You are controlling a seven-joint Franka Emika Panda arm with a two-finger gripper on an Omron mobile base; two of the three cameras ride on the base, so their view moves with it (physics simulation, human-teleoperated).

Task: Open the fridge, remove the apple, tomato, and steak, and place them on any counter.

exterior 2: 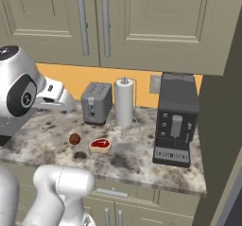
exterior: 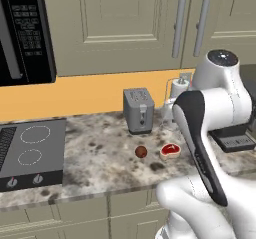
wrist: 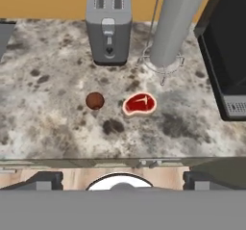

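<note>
The steak was seen lying flat on the tabletop, in front of the toaster and a little toward the paper towel roll. Just beside the steak, on the side away from the roll, a dark red-brown ball was sitting apart from it, not touching; whether it was the apple or the tomato could not be told. So one item, the steak, was judged delivered, and a second round item was possibly delivered as well. No third item was seen near the toaster.

The gripper was held well above the tabletop, on the near side of the steak from the toaster, and its jaws were spread wide and released, with nothing between them. That was read as a finished placement rather than a grasp under way.

What was left was judged to be at least one more fruit to be fetched from the fridge, of which a dark edge was made out beyond the coffee machine, on the far side from the toaster. Whether its doors stood open could not be told.
</note>
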